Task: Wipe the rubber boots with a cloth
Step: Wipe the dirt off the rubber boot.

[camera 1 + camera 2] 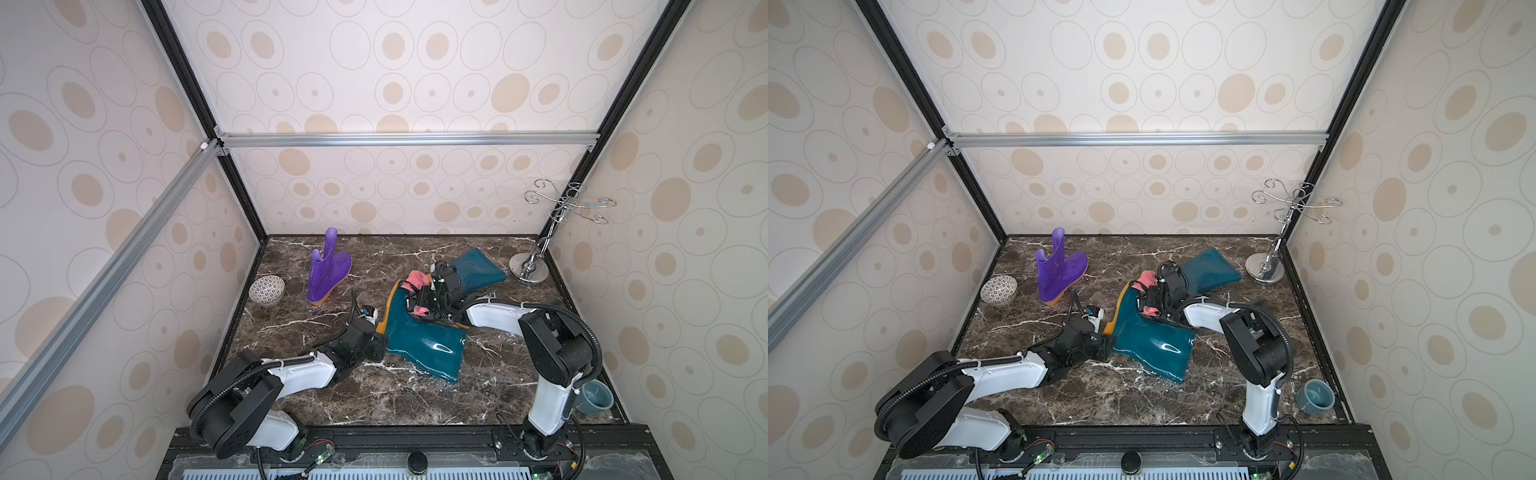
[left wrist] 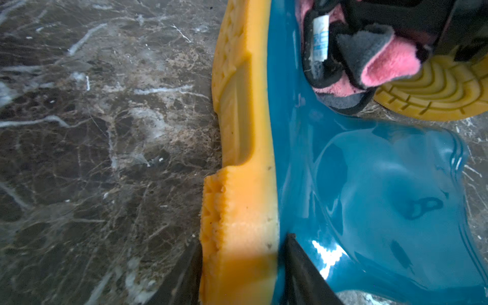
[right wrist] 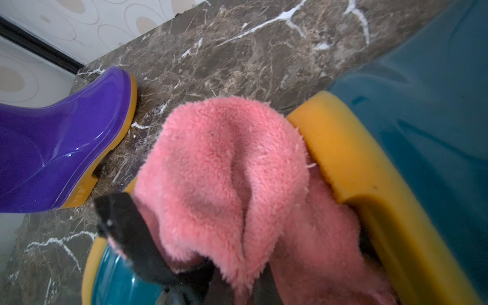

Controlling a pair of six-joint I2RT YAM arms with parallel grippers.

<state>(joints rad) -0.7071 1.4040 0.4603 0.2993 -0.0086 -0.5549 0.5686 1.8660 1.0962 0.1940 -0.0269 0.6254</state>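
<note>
Wiping step: the left pincer [image 2: 240, 264] pinches the heel of the near teal boot [image 1: 424, 345] lying on the desk [image 1: 374, 399], while the right pincer [image 1: 422, 299], clamped on the cloth [image 3: 224, 171] over its foot, should next sweep toward the shaft.

the right gripper [image 1: 422, 299] partly hides the cloth, and both hide part of the far teal boot [image 1: 478, 270].

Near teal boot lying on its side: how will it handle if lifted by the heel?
The near teal boot has a dented, flattened shaft, so it will probably flop. Its glossy upper is likely slippery; the treaded yellow sole, which the left gripper straddles, should hold better.
</note>
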